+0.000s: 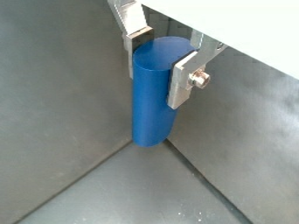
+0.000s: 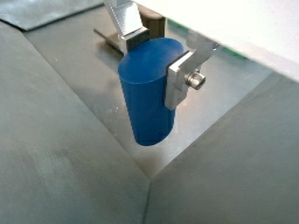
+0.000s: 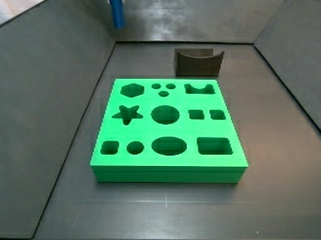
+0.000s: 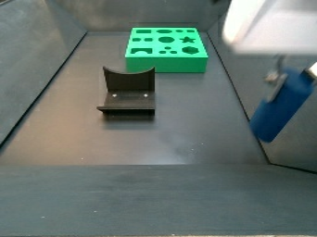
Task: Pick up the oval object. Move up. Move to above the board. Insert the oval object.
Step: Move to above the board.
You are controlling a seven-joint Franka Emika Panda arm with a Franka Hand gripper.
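Observation:
My gripper (image 1: 162, 54) is shut on the oval object (image 1: 152, 96), a plain blue peg with rounded sides that hangs upright between the silver fingers. Both wrist views show this, and the peg (image 2: 146, 92) sticks out well below the fingers. In a side view the gripper (image 4: 275, 76) holds the peg (image 4: 283, 109) at the right, near the wall and off the floor. In a side view only the peg (image 3: 118, 11) shows, at the far left corner. The green board (image 3: 163, 122) with its shaped holes lies flat on the floor, apart from the peg; it also shows in a side view (image 4: 168, 48).
The dark fixture (image 3: 198, 61) stands on the floor just beyond the board, and shows between the board and the camera in a side view (image 4: 128, 93). Grey walls enclose the floor on the sides.

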